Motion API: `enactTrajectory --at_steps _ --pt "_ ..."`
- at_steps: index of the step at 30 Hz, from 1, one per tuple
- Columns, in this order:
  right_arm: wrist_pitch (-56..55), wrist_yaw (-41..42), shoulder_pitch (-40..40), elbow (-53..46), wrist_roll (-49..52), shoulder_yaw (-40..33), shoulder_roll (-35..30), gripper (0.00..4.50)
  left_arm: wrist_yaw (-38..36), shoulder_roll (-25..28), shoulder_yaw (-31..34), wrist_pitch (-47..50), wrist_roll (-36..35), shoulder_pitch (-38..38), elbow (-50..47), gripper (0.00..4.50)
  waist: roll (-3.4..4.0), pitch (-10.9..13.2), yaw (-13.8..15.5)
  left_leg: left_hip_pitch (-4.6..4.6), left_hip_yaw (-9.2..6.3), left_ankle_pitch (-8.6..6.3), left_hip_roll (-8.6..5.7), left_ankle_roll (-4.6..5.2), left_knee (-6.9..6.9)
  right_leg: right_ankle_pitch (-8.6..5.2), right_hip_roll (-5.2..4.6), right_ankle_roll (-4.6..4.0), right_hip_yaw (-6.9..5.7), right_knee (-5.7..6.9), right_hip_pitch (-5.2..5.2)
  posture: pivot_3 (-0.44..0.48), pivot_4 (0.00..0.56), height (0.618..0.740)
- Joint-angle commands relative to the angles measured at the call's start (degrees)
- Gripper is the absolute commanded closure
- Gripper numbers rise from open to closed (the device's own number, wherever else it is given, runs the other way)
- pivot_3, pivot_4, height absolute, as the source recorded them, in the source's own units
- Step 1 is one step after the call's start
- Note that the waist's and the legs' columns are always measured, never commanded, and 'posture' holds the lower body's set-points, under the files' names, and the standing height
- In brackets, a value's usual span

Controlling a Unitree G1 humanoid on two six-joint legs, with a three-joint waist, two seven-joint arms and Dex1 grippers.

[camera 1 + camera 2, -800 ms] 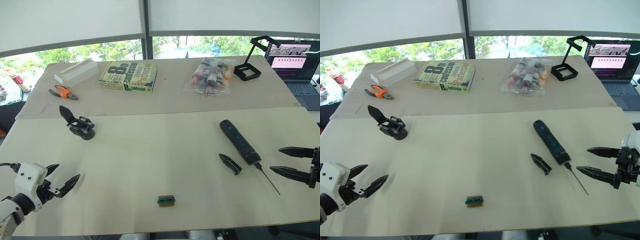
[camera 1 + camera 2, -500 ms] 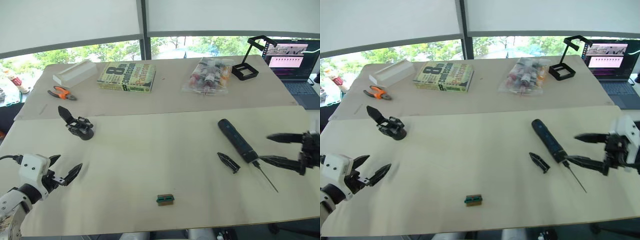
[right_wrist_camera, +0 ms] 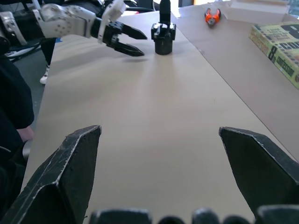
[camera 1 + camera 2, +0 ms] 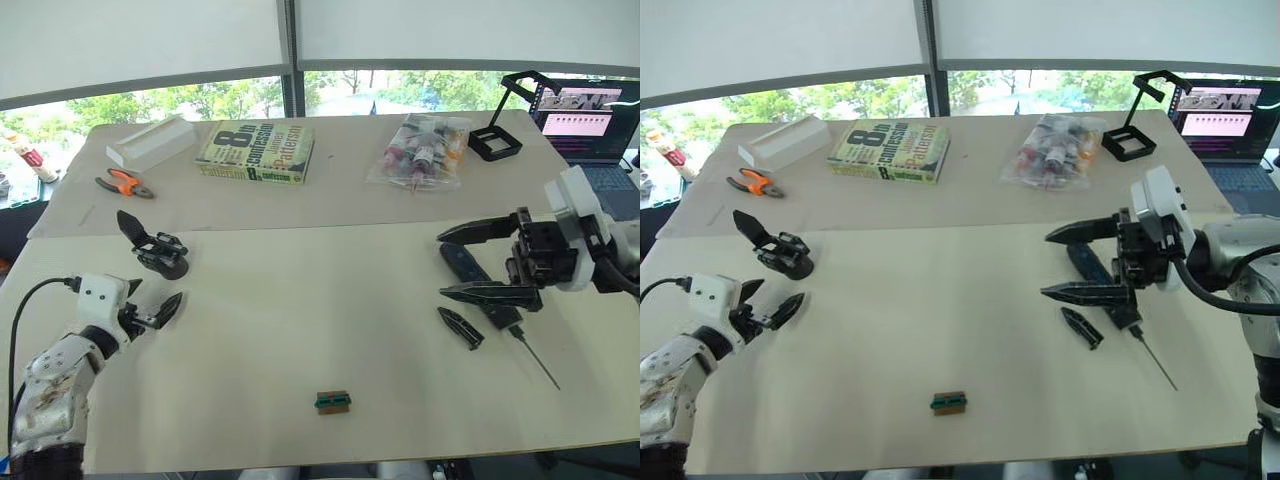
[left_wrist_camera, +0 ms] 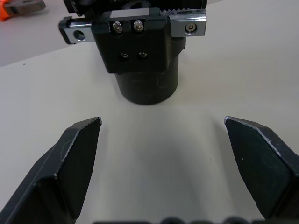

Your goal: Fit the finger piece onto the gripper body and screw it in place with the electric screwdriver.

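Pale tabletop (image 4: 300, 320) runs wide under windows with lowered blinds, with a second table (image 4: 340, 190) butted against its far edge carrying a book (image 4: 257, 153), orange pliers (image 4: 125, 184), a white box (image 4: 152, 144), a bag of bottles (image 4: 422, 150) and a black stand (image 4: 500, 125); a laptop (image 4: 590, 125) sits at far right. On the left, the gripper body (image 4: 157, 250) stands on its round base, its finger tilted up toward the far left. The left gripper (image 4: 150, 305), wide open and empty, lies just near of it; the left wrist view shows the body's screws and rail close up between the spread fingers. On the right, the screwdriver (image 4: 480, 285) lies with its long axis running far-left to near-right, bit pointing near-right. The finger piece (image 4: 460, 327) lies just left of it, roughly parallel. The right gripper (image 4: 470, 262) hovers over the screwdriver, wide open, holding nothing. Its wrist view looks across the table to the left gripper, the body and a person's dark clothing (image 3: 14, 102) at the edge. A small green block (image 4: 332, 401) lies near centre.
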Motion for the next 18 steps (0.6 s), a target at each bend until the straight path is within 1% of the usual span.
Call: enactTrajectory --at_steps 1,6,12,15,17,18 --pt "0.55 -0.45 -1.02 -1.7 1.33 0.29 0.39 0.05 1.13 -0.22 -1.58 -3.22 1.56 -4.19 4.76 0.0 -0.1 -0.05 0.12 -0.03 -0.05 0.0 0.0 0.0 0.04 0.0 -0.01 -0.01 -0.06 0.01 0.0 0.0 0.15 0.738" --pt "-0.14 -0.61 0.22 -0.76 0.42 -0.66 0.1 0.05 1.04 -0.92 -3.65 -6.55 2.38 -10.05 12.55 0.0 -0.13 -0.06 -0.14 -0.04 -0.04 0.0 -0.04 0.01 0.04 0.02 -0.03 0.02 -0.07 0.01 0.0 0.0 0.15 0.738" --pt "0.59 -1.98 1.15 -2.73 1.73 -1.37 0.41 0.05 1.25 -0.85 -5.56 -11.71 4.49 -16.76 23.35 0.0 -0.13 -0.07 -0.11 -0.02 -0.04 0.01 -0.03 0.0 0.16 0.03 -0.04 0.01 -0.06 0.06 0.01 0.0 0.15 0.738" --pt "0.64 -2.3 1.78 -3.23 1.91 -1.72 0.37 0.0 -0.15 -0.94 -6.07 -14.32 4.35 -18.85 26.49 0.86 -0.13 -0.07 -0.14 -0.03 -0.03 0.01 -0.04 0.0 0.3 0.07 -0.05 0.0 -0.05 0.09 0.03 0.0 0.15 0.738" --pt "0.59 -2.33 2.35 -3.52 1.92 -2.0 0.26 0.0 -1.42 -0.92 -6.83 -15.35 4.32 -19.44 27.02 1.79 -0.13 -0.07 -0.22 -0.05 -0.01 0.01 -0.04 0.01 0.36 0.13 -0.04 0.02 -0.04 0.08 0.04 0.0 0.15 0.738" --pt "0.58 -2.32 2.71 -3.77 1.92 -2.17 0.16 0.0 -2.3 -0.89 -7.27 -15.49 4.21 -19.4 26.64 2.07 -0.14 -0.07 -0.23 -0.05 0.0 0.01 -0.04 0.01 0.37 0.14 -0.05 0.03 -0.03 0.08 0.05 0.0 0.15 0.738"
